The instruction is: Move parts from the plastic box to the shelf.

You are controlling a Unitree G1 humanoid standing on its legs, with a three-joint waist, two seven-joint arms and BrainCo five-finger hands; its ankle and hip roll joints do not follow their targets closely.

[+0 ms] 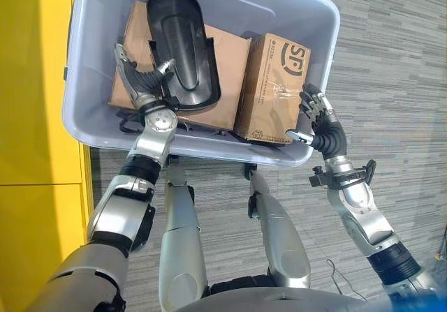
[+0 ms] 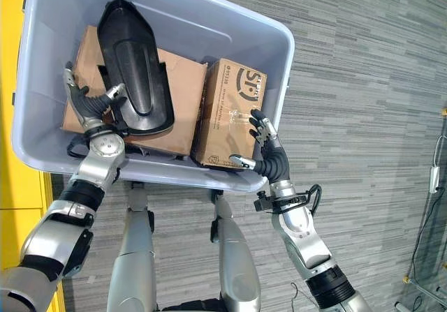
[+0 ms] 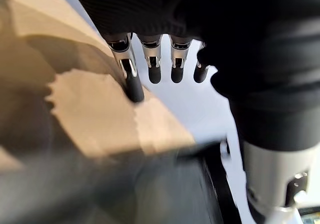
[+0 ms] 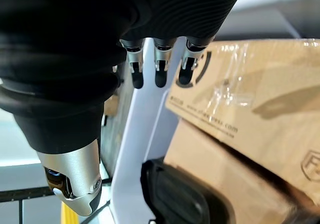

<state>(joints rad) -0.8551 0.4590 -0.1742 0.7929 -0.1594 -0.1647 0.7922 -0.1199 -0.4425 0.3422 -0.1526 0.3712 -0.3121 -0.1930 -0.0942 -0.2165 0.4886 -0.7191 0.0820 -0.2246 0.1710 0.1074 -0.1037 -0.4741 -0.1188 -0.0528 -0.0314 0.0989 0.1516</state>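
Observation:
A grey plastic box (image 1: pixel 82 68) holds a long black moulded part (image 1: pixel 178 40) lying on a flat cardboard carton (image 1: pixel 227 75). A smaller cardboard box (image 1: pixel 272 88) stands at its right end. My left hand (image 1: pixel 143 82) is inside the box, open. Its fingers (image 3: pixel 132 78) hover above the flat carton's left edge, and its thumb points at the black part's left edge. My right hand (image 1: pixel 318 120) is open at the box's near right corner, fingers (image 4: pixel 160 68) straight beside the smaller box (image 4: pixel 260 98), not gripping it.
A yellow surface (image 1: pixel 35 82) runs along the left of the plastic box. Grey striped carpet (image 1: pixel 391 61) lies to the right and in front. The box wall (image 4: pixel 145 134) stands below my right palm.

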